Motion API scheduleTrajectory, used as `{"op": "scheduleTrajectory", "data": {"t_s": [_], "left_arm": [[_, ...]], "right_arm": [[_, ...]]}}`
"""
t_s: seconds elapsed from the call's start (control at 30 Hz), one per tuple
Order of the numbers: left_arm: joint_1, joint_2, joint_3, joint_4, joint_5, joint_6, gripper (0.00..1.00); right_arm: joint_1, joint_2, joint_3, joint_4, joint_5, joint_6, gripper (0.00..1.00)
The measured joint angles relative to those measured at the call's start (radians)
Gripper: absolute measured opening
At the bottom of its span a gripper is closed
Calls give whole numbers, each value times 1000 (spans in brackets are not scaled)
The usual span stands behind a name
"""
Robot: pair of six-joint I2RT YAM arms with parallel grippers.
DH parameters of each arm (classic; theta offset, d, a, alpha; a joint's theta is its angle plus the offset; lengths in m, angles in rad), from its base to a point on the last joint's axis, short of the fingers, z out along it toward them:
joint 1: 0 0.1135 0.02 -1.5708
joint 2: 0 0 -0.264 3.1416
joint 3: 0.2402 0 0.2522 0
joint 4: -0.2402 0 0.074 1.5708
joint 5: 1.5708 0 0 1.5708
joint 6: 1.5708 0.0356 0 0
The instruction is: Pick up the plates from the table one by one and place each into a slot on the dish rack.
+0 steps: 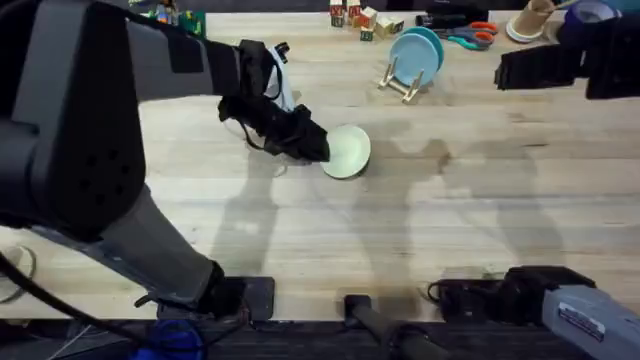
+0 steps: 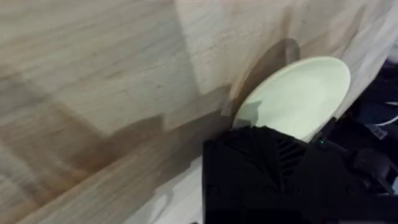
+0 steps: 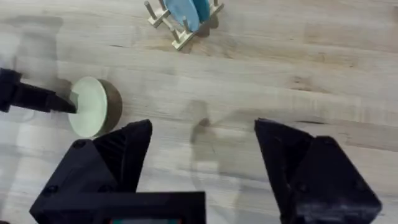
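Toy blocks [image 1: 362,17], scissors [image 1: 470,36] and a paper cup [image 1: 530,18] lie along the far edge, softly shadowed.

A robot test bench in a lab or workshop is suggested. A pale plank table [image 1: 420,210] is flanked by two arm bases bolted at 6 o'clock, with cables [image 1: 60,310] trailing at 7 o'clock. Practice props are gathered at 12 to 1 o'clock: toy blocks [image 1: 362,17], scissors [image 1: 470,36], a small dish rack [image 1: 403,78].

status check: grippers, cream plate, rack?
Left gripper shut on cream plate, plate tilted off the table. Right gripper open, empty, up high. Dish rack holds two blue plates; path looks unobstructed.
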Motion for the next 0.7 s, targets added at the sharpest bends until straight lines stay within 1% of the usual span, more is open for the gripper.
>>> {"op": "scheduleTrajectory", "data": {"t_s": [0.7], "left_arm": [[0,0,-4,8,4,-4,43]], "right_arm": [[0,0,0,0,0,0,993]]}}
